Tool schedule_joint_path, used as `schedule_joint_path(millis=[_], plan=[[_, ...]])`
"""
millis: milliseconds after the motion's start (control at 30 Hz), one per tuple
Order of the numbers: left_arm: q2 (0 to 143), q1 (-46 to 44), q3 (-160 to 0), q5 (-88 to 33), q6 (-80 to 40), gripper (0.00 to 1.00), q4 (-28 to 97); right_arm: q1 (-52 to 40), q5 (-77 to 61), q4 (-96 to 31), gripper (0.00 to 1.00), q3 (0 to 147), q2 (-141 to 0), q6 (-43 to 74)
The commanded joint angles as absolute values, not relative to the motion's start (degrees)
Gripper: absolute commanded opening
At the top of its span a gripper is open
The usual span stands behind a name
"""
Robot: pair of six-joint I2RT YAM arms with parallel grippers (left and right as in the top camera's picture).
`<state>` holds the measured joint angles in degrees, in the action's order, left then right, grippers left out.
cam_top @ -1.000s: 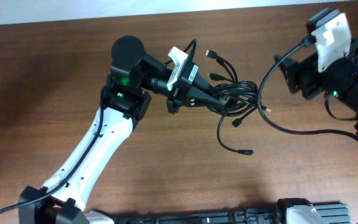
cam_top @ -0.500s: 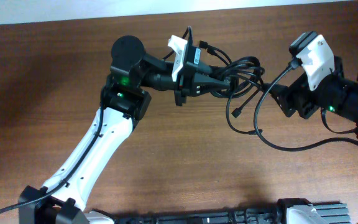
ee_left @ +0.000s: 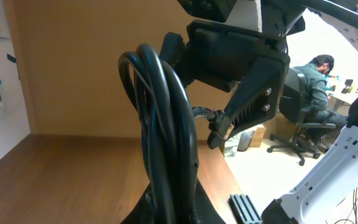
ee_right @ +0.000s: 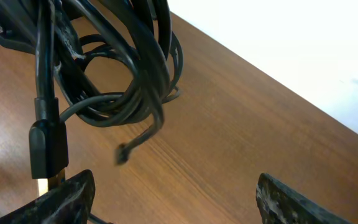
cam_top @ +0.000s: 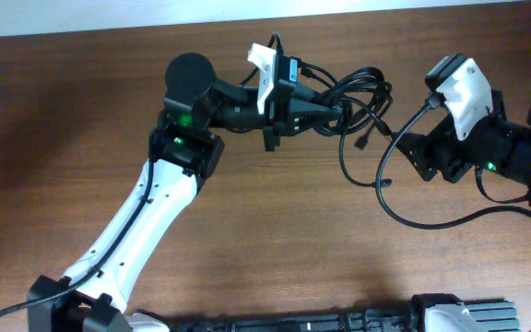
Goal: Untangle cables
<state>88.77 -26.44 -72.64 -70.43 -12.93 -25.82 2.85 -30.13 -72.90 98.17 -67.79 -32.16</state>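
one knotted bundle of thin black cables in the upper middle of the overhead frame, several loops wound together. left gripper is clamped tight on the bundle. right gripper sits just right of it, fingers spread wide with nothing between them. right wrist view shows two loose ends: a chunky gold-tipped plug and a tiny plug. blue sticker on the left wrist, too small to read. brown wood table underneath.
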Motion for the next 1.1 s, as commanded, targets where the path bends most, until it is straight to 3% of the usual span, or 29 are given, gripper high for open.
schedule_joint_path(millis=[0,233,567,633,767,1067], plan=[[88.07,-26.15,-72.58,-72.4,-13.23,0.0,-26.06,3.03,-31.51,-70.37,0.82,98.96,-67.83,-32.73],[88.07,-26.17,-72.58,-77.67,-13.3,0.0,-26.04,3.03,-31.59,-62.5,0.82,98.96,-67.83,-29.36],[88.07,-28.14,-72.58,-77.8,-13.23,0.0,-26.09,3.03,-34.59,-61.49,0.82,98.96,-67.88,-29.34],[88.07,-28.12,-72.58,-77.8,-13.23,0.0,-26.09,3.03,-35.88,-61.71,0.78,98.96,-67.88,-29.78],[88.07,-28.12,-72.58,-77.78,-13.23,0.0,-26.11,3.03,-37.3,-61.95,0.57,98.96,-67.88,-30.26],[88.07,-28.14,-72.58,-77.8,-13.26,0.0,-26.52,3.01,-45.28,-62.19,0.59,98.91,-67.88,-32.82]])
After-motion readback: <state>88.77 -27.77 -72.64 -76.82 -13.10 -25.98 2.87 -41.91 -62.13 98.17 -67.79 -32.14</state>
